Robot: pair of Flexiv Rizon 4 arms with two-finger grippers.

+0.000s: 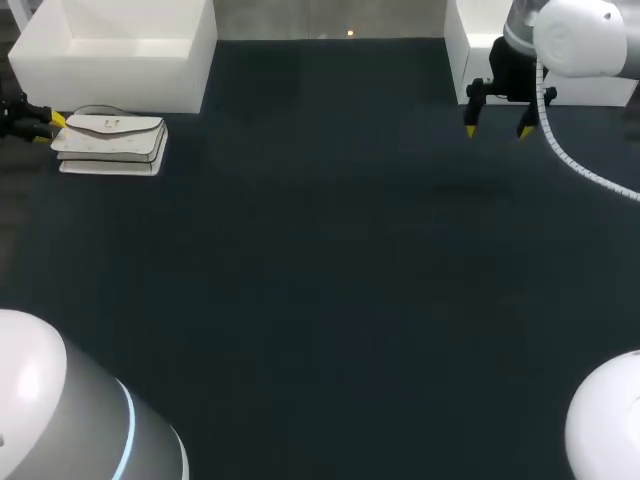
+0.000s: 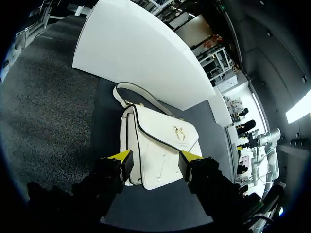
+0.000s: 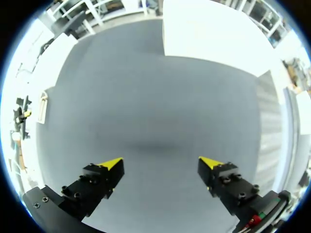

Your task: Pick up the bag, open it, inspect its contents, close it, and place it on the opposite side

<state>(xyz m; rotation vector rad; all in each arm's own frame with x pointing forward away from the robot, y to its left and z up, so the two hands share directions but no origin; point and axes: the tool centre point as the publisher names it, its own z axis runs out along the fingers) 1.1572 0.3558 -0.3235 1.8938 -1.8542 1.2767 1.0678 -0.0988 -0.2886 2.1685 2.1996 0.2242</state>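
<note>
In the head view the white bag point(image 1: 110, 143) lies flat on the dark table point(image 1: 320, 270) at the upper left of the frame, its flap down and clasp showing, just in front of a white box point(image 1: 115, 45); my left gripper point(image 1: 45, 120) comes in from the left edge with its yellow tips at the bag's near end, and whether they touch it I cannot tell from here; my right gripper point(image 1: 497, 130) hangs at the upper right, in front of a second white box point(image 1: 480, 50), fingers spread and holding nothing; in the left wrist view the bag point(image 2: 160, 148) sits straight ahead of my left gripper point(image 2: 154, 165), its strap looped toward the box wall point(image 2: 136, 53) beyond it, and my two yellow tips stand wide, one at each side of the bag's near edge, seemingly above or just against it without pinching it, so I count them open; in the right wrist view my right gripper point(image 3: 160, 167) is wide open over bare table, and the bag point(image 3: 43, 107) shows only as a small pale shape far off at the left edge; a shut bag lying at one side with my fingers about it fits either a grasp about to be made or a bag just set down and let go, and these views do not settle which.
</note>
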